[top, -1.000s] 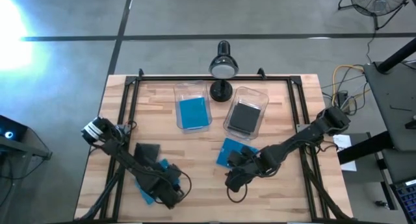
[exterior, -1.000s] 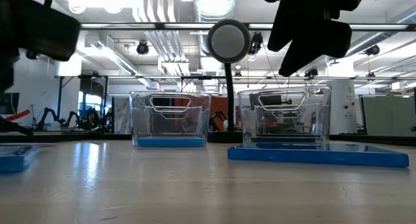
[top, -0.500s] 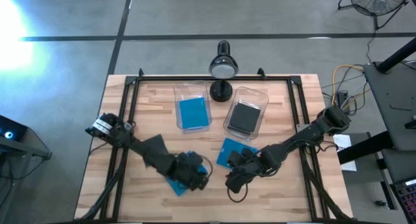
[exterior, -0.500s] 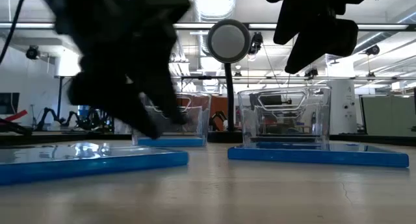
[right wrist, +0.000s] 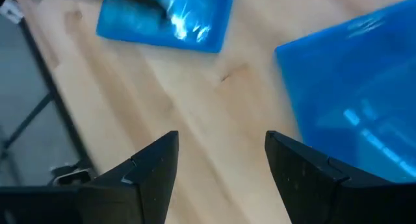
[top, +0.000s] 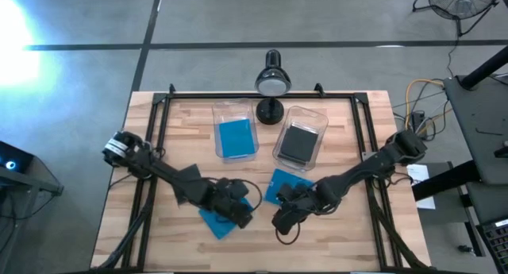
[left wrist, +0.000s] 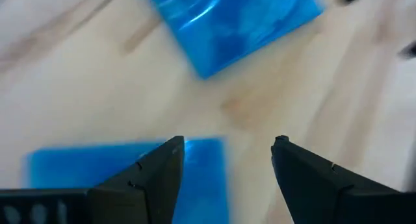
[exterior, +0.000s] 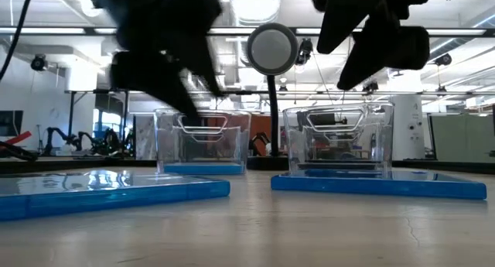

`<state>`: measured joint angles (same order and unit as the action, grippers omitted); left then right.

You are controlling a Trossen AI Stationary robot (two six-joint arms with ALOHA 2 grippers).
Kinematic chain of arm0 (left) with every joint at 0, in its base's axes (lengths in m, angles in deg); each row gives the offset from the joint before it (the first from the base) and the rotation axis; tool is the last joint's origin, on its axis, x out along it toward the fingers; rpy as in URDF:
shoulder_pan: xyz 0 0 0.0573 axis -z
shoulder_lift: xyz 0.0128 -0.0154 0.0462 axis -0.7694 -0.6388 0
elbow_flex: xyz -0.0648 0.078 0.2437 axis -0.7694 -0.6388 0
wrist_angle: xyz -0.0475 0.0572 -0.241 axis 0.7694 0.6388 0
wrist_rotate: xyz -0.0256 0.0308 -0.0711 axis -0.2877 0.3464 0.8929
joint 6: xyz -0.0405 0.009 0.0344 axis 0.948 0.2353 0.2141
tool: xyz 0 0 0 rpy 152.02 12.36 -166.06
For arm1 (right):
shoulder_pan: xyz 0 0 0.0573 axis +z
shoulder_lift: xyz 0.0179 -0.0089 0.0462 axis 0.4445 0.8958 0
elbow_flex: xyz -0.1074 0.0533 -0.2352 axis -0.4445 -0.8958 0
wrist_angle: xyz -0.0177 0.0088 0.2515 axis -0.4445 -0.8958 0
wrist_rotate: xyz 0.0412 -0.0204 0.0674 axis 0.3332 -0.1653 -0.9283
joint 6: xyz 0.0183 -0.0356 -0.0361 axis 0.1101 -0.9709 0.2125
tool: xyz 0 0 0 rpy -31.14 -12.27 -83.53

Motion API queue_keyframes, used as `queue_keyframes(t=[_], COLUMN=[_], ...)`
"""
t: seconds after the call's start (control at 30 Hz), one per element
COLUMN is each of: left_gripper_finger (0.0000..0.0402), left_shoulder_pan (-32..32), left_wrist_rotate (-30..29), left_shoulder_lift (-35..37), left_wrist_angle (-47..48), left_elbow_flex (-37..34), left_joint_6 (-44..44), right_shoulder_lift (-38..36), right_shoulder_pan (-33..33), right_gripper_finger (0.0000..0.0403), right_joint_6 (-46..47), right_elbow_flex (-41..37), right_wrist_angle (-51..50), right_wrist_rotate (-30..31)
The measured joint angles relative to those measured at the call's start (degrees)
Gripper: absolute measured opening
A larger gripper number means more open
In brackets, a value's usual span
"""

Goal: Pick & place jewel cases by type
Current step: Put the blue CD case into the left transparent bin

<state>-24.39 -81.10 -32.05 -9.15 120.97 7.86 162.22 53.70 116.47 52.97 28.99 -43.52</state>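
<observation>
A blue jewel case [top: 213, 221] lies flat on the table near the front middle, and it also shows in the low view [exterior: 108, 191]. My left gripper [top: 238, 210] hovers open just above its right part [left wrist: 123, 169]. A second blue case [top: 282, 184] lies flat to the right, in front of the bins. My right gripper [top: 282, 221] is open and empty above bare table between the two cases [right wrist: 221, 136]. One clear bin [top: 236, 131] holds a blue case. The other bin [top: 300, 139] holds a dark case.
A black desk lamp [top: 271, 83] stands at the far edge between the two bins. A black frame [top: 159, 107] runs round the table. Bare wood lies at the front right and the far left.
My left gripper has gone from the front left toward the table's right. The blue case has moved with it toward the middle and now lies flat. In the last half second the gripper has risen off the case.
</observation>
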Motion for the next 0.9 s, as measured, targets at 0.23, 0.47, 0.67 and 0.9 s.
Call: queue_keyframes(t=[0.23, 0.47, 0.67, 0.9], left_gripper_finger=[0.0213, 0.0213, 0.0213, 0.0213], left_shoulder_pan=[1.31, -0.52, 0.03, 1.24], left_wrist_rotate=[-3.37, 3.65, 12.33, 16.02], left_shoulder_lift=[0.5, 0.39, 0.62, 0.36], left_wrist_angle=[24.16, 26.45, 17.58, 5.43], left_elbow_flex=[-0.92, -5.11, -9.15, -8.85], left_joint_6=[6.85, 7.79, 10.59, 14.79], right_shoulder_lift=[4.81, 12.02, 17.79, 22.44], right_shoulder_pan=[-1.04, -2.28, -2.46, -3.46], right_gripper_finger=[0.0224, 0.0224, 0.0224, 0.0224], right_joint_6=[6.49, 11.52, 12.36, 13.09], right_elbow_flex=[-0.25, 0.55, 4.34, 8.22], right_wrist_angle=[12.4, 22.78, 23.24, 23.56], right_wrist_rotate=[-8.37, -13.47, -17.57, -16.99])
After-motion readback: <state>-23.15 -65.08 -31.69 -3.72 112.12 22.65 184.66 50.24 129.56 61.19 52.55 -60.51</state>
